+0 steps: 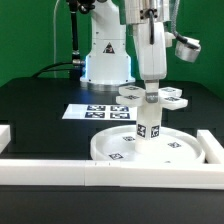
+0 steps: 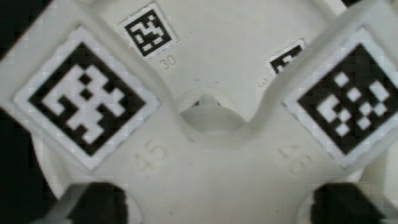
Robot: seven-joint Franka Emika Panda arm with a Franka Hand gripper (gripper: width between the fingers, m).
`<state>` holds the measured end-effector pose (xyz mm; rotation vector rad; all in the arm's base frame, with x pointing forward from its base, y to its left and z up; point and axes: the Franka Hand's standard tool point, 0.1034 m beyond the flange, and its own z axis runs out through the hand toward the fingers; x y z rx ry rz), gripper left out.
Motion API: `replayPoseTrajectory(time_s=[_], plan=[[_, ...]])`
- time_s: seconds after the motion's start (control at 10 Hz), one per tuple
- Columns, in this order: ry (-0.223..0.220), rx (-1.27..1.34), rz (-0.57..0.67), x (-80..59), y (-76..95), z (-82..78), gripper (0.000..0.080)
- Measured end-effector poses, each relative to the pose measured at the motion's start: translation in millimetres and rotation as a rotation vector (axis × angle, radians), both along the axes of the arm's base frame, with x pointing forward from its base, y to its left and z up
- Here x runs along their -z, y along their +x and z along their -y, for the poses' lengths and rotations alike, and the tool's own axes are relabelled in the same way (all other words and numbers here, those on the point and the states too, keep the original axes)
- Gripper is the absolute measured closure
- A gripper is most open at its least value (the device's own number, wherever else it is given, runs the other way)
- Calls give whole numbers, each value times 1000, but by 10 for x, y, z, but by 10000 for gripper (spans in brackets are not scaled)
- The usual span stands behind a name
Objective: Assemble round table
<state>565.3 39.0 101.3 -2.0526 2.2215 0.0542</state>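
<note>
The large rimmed disc lies flat on the table near the front rail. The short cylindrical leg stands upright on its hub, tags facing the camera. The cross-shaped foot sits level on top of the leg. My gripper comes straight down onto the foot's middle. In the wrist view the foot fills most of the picture with its tags. My dark fingertips stand on either side of its white body, pressed against it. The leg is hidden there, but the disc shows behind the foot.
The marker board lies flat behind the disc, on the exterior view's left. White border rails run along the front and at the exterior view's right. The robot base stands at the back.
</note>
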Motion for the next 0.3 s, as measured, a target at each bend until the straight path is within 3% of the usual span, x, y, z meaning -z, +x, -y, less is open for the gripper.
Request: replayPoseTrajectory(time_s=[0.1,0.3], plan=[[12,-43,-2,-129,5,-2,184],[26,-61,18,-348,30,-26,160]])
